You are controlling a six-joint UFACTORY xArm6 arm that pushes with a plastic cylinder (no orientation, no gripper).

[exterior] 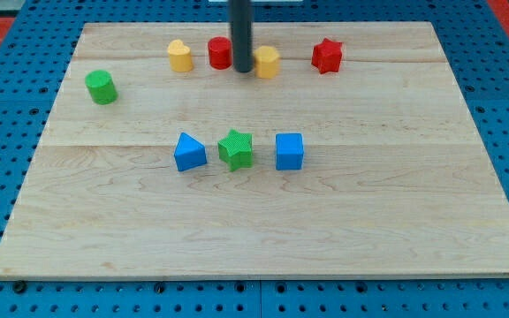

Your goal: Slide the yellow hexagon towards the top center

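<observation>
**Tip pressed to the hexagon's left side, near top centre**

There is no claw on this rig, so nothing opens, closes or holds; I have only the rod. My tip (242, 70) sits directly on the view's left of the yellow hexagon (267, 62), apparently touching it, so the hexagon lies to the view's right of the rod. Just beyond the rod on its other side is the red cylinder (219, 52). The hexagon is close to the top edge of the counter (396, 212), about mid-width. I judge the slide nearly finished; only a slight nudge upward could remain.
</observation>
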